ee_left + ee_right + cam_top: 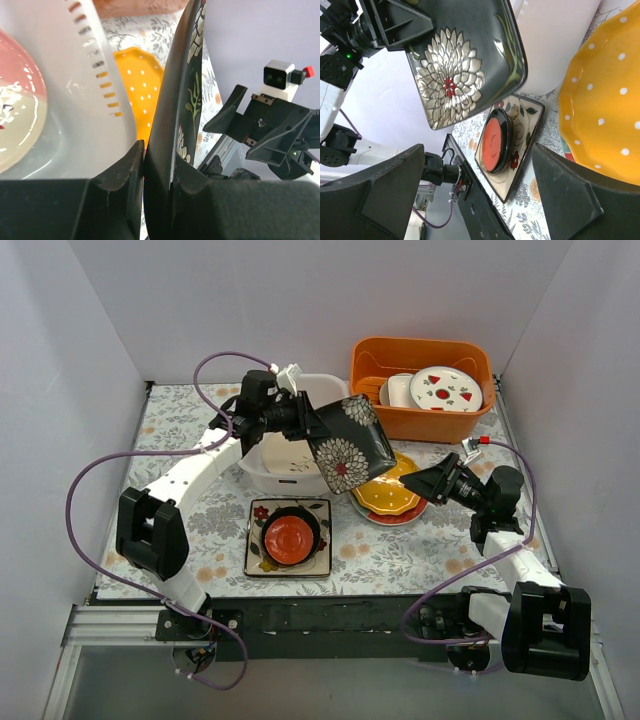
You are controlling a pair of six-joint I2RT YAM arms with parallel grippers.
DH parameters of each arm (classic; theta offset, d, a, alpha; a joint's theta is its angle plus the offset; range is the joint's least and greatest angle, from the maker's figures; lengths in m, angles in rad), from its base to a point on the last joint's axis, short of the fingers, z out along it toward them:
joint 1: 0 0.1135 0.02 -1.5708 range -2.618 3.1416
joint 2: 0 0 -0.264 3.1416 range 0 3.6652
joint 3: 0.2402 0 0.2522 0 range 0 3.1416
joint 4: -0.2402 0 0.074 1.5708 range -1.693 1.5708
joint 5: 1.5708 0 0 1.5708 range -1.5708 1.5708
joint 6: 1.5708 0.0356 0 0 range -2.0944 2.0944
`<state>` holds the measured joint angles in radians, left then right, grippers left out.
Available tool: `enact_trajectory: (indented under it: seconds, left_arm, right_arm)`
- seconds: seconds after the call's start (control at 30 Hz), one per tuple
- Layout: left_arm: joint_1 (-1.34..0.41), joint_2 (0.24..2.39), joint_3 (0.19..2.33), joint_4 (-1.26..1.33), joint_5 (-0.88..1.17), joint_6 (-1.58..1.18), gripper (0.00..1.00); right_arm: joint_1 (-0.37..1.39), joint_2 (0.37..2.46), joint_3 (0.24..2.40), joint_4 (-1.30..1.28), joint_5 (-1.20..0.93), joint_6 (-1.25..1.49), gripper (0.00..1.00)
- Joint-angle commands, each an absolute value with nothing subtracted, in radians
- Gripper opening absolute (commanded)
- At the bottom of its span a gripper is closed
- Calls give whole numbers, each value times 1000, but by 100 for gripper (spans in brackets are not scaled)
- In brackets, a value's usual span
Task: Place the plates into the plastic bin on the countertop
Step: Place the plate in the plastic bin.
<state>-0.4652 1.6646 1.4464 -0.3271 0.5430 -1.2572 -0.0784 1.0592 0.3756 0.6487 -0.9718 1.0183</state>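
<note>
- The countertop point(380, 550) has pretty much everything sitting on it, with both arms reaching in from the near edge.
- The bin point(280, 480) is toward the back, a bit left of centre. A pale plate point(292, 462) lies flat inside it, and it looks pinkish and cream in the left wrist view.
- The orange tub point(420, 420) is at the back right, just beside the bin. A fruit plate point(445, 388) is propped in it.
- The black plate point(350, 445) is up in the air, tipped on edge. It's over the bin's right side and the gap next to it, flower side facing the right arm.
- The square white plate point(262, 555) lies flat in front of the bin, near the front edge.
- The yellow plate point(390, 498) is to the right of that. It's stacked on a teal-and-red plate point(385, 519) that only shows as a sliver of rim.
- The dark plate point(292, 512) sits on the square white one.
- The red plate point(290, 537) is nested inside the dark one.
- The left gripper point(157, 170) is clamped narrow on the black plate's rim, one finger on each face.
- The right gripper point(480, 195) is spread wide with nothing in it. It's well up over the yellow plate and pointing at the black one, close to its corner, though I can't tell if they touch.
</note>
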Motion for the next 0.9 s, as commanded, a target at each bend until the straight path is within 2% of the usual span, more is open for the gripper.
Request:
enact_trajectory:
  seconds: [0.0,0.87]
  left_arm:
    - [-427,1565,1459,-206,632,-1298,0]
    - [-279,1470,1310,-22,532,-1402,0]
  right_arm:
    - [-83,1071,376,695,-986,1011,94]
    - [-84,1091,367,683,-991,988,94]
